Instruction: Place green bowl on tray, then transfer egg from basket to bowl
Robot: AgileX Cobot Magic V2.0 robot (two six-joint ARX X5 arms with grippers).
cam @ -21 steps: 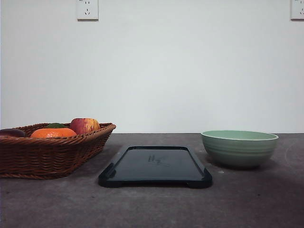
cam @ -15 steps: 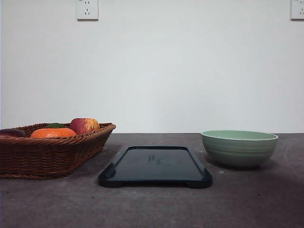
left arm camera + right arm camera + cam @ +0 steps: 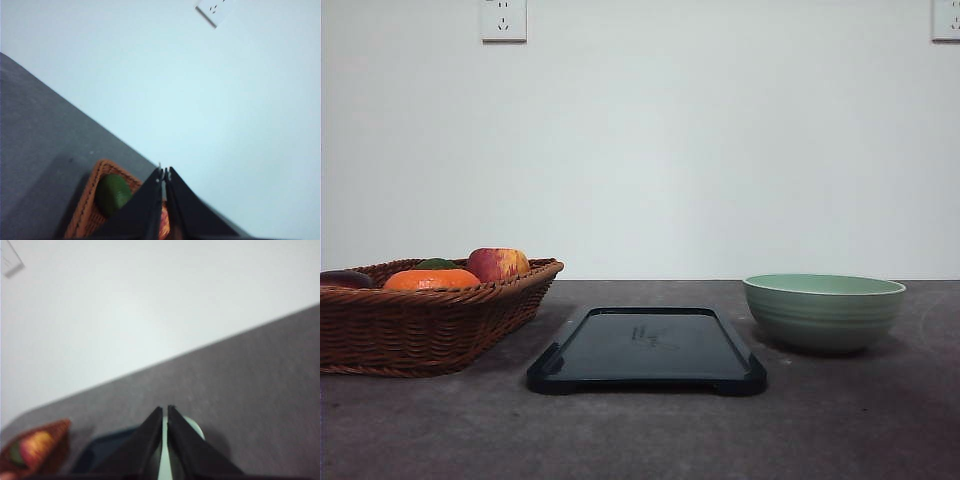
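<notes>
The green bowl stands on the grey table at the right, beside the black tray, which lies bare in the middle. At the left sits the wicker basket holding an orange, a red apple and a dark green fruit; the egg is hidden from view. In the left wrist view my left gripper is shut with nothing in it, above the basket. My right gripper is shut and empty too, with a sliver of the bowl behind its fingers and the tray to one side.
A white wall with two sockets rises behind the table. Open grey tabletop stretches in front of the tray and bowl.
</notes>
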